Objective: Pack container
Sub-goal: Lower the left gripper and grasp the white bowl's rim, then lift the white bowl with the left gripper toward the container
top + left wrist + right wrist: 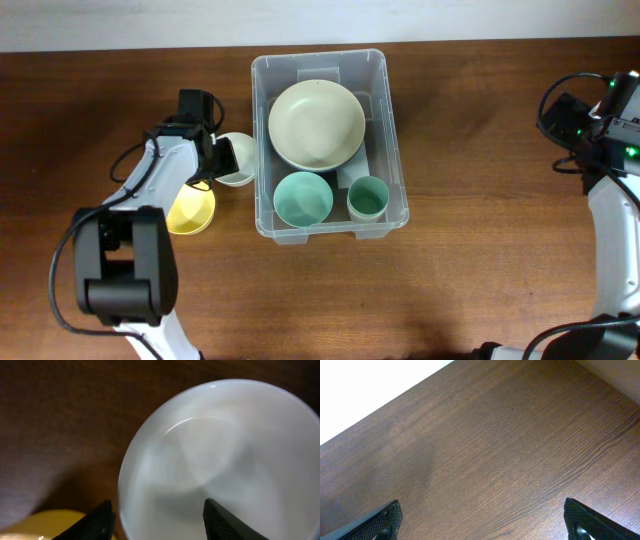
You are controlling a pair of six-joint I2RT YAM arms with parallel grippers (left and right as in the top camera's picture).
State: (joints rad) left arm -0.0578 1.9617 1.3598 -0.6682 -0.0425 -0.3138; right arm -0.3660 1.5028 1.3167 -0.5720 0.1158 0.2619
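The clear plastic container (392, 120) stands mid-table and holds a large pale green bowl (316, 124), a teal bowl (303, 198) and a green cup (367, 198). A white bowl (240, 160) sits on the table just left of the container; it fills the left wrist view (220, 445). My left gripper (220, 158) is open, its fingers (157, 510) straddling the white bowl's left rim, one finger outside and one inside. A yellow bowl (192, 210) lies front-left of it. My right gripper (482, 510) is open and empty over bare table at the far right (590, 115).
The yellow bowl's edge shows at the bottom left of the left wrist view (45, 525). The table's far edge runs near the right gripper. The wood table (480, 280) surrounds the container.
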